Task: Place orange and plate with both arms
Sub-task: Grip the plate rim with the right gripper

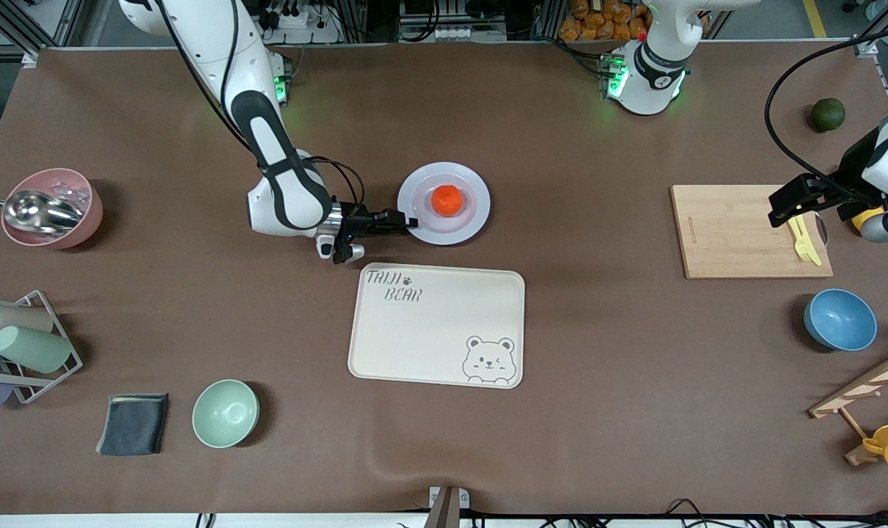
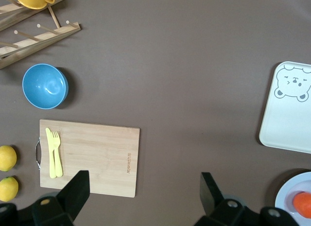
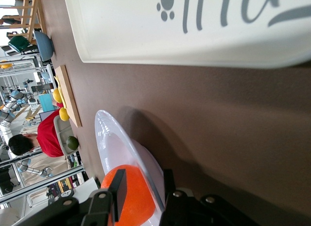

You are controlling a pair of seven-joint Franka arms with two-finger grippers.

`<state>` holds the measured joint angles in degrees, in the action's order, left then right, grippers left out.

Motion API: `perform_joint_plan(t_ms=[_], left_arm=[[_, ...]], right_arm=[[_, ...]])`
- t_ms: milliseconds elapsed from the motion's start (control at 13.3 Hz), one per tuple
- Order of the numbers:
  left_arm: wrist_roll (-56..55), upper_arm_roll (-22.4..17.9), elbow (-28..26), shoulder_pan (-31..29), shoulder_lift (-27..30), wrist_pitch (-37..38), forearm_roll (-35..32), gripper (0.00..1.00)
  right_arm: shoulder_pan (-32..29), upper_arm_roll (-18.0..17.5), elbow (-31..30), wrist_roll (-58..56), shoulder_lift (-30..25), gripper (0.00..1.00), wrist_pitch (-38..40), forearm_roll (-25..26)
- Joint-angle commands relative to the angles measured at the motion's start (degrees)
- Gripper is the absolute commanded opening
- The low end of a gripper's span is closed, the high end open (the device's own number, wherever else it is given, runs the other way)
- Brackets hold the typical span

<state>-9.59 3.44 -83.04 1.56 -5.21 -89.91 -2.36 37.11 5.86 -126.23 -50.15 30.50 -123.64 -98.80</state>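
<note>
Right gripper (image 1: 408,222), low and level, fingers straddling rim of round pale lavender-white plate (image 1: 471,220) bearing small bright orange fruit (image 1: 447,199), beside cream bear-printed tray (image 1: 436,325); left gripper (image 1: 797,206) open, waiting over bamboo cutting board (image 1: 737,235).

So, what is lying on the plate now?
The orange sits in the middle of the plate. The right gripper straddles the plate's rim. The plate hides the table under it.

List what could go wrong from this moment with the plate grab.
1. The right gripper straddles only the thin rim of the plate, so the plate may tilt or slip when lifted.
2. The orange sits loose in the plate's centre and could roll off if it tips.
3. The tray lies close by; a low carry might clip its edge.
</note>
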Motion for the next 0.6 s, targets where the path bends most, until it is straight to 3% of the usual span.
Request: perform_joint_plan(t_ms=[0, 75, 151, 527], left_arm=[[0.1, -0.4, -0.6, -0.1, 2.0, 0.6, 1.2, 1.0], [0.1, -0.4, -0.7, -0.2, 2.0, 0.6, 1.3, 1.0], [-0.1, -0.4, -1.2, -0.1, 2.5, 0.6, 1.2, 1.0], [-0.3, -0.3, -2.0, 0.2, 2.7, 0.3, 1.0, 1.0]], right_arm=[[0.6, 0.5, -0.9, -2.6, -0.5, 0.12, -0.4, -2.0], [0.5, 0.4, -1.0, -3.0, -0.7, 0.02, -0.3, -2.0], [0.5, 0.5, -1.1, -3.0, -1.0, 0.0, -0.3, -2.0], [0.1, 0.3, -1.2, -2.1, -2.6, 0.0, 0.6, -6.3]])
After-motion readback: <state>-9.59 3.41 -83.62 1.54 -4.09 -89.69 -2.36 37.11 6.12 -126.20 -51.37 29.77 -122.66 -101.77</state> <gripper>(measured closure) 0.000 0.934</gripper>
